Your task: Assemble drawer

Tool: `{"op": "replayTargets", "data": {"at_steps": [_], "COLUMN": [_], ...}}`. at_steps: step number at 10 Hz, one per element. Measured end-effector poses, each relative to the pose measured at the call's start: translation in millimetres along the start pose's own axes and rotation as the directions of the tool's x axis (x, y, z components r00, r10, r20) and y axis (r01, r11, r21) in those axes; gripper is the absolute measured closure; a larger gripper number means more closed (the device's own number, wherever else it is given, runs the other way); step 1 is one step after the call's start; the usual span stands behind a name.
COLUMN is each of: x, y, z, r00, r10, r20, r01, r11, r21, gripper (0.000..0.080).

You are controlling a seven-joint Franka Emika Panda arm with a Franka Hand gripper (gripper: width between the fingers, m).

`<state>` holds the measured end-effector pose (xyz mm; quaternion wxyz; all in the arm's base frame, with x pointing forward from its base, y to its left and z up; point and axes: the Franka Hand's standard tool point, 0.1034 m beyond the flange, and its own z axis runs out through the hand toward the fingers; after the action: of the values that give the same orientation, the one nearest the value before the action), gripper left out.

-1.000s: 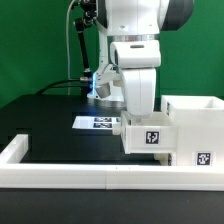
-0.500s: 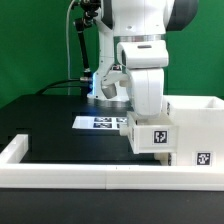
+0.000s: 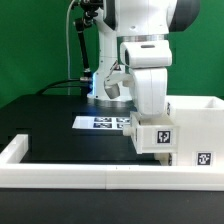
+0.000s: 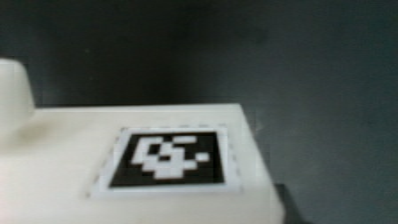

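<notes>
My gripper (image 3: 148,120) comes down from above onto a small white drawer box (image 3: 155,137) with a black marker tag on its front. It is shut on this box, and the box hides the fingertips. The box is partly slid into the left side of the larger white drawer housing (image 3: 198,122) at the exterior view's right. In the wrist view the small drawer box's white top (image 4: 71,150) and its tag fill the lower left of the frame. One dark finger (image 4: 295,206) shows at its edge.
A white L-shaped rail (image 3: 60,176) runs along the table's front and left edges. The marker board (image 3: 100,122) lies flat behind the small box. A lamp on a stand (image 3: 82,40) and cables stand at the back.
My gripper and the small drawer box have moved toward the exterior view's right, the box sliding into the drawer housing.
</notes>
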<state>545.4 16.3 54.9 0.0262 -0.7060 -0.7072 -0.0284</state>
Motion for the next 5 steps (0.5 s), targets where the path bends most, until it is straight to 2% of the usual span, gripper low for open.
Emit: {"op": "replayTargets", "data": {"at_steps": [2, 3, 4, 5], "x": [0.2, 0.9, 1.2, 1.6], "y": [-0.3, -0.2, 0.0, 1.1], "z": [0.1, 0.1, -0.5, -3.6], "r00": [1.0, 1.0, 1.0, 1.0], "r10": [0.0, -0.001, -0.001, -0.003], "r20": [0.0, 0.0, 0.0, 0.001], "r01": [0.0, 0.001, 0.001, 0.003], "r11": [1.0, 1.0, 1.0, 1.0], "r21": [0.002, 0.001, 0.001, -0.002], "gripper": [0.0383, 0.0383, 0.024, 0.024]}}
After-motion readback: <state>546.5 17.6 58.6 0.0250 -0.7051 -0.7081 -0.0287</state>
